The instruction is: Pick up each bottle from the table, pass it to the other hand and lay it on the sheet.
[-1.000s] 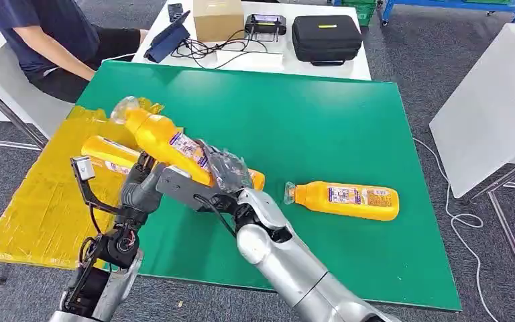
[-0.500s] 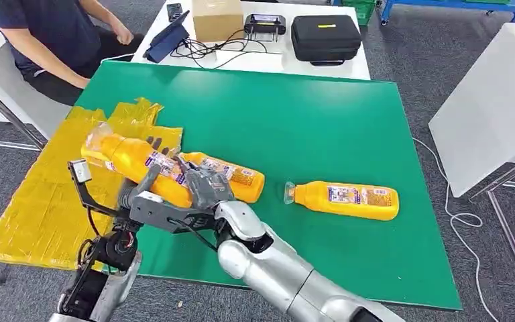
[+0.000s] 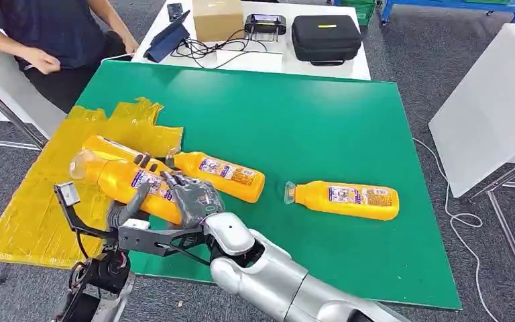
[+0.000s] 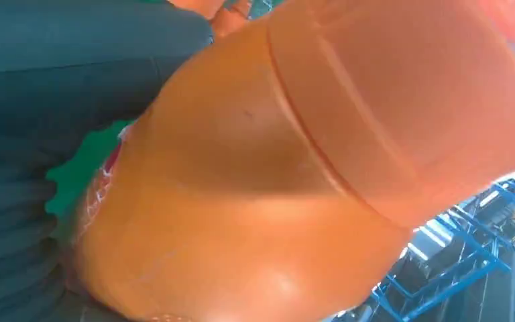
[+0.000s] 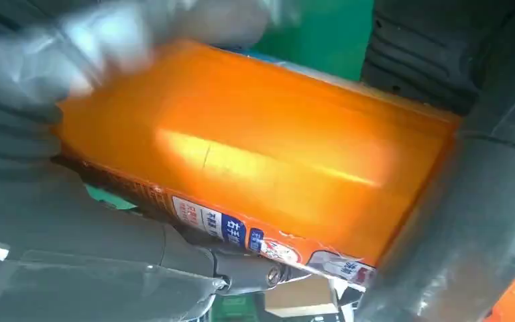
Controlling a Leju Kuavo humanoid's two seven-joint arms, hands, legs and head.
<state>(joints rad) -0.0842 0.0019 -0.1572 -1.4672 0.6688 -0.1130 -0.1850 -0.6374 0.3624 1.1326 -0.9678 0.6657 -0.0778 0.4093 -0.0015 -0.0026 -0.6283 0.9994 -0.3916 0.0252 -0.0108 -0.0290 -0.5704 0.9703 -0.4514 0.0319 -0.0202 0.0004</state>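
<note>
An orange bottle (image 3: 122, 182) with a clear cap hangs tilted over the seam between the yellow sheet (image 3: 30, 208) and the green table (image 3: 322, 127). My right hand (image 3: 191, 196) grips its lower end. My left hand (image 3: 129, 206) wraps its middle from below, dark fingertips poking up behind it. Up close, the bottle (image 4: 295, 168) is against the left palm, and grey fingers close around the bottle (image 5: 241, 161) in the right wrist view. A second bottle (image 3: 107, 145) lies on the sheet. Two more bottles (image 3: 220, 176) (image 3: 346, 200) lie on the table.
A person (image 3: 53, 40) sits at the table's far left corner. Behind the green table a white table holds a cardboard box (image 3: 217, 19), a black case (image 3: 326, 37) and cables. A white board (image 3: 493, 107) stands to the right.
The held bottle has come down and to the left, only a little lower and still high over the table, and both hands moved with it. The person's arm has shifted.
</note>
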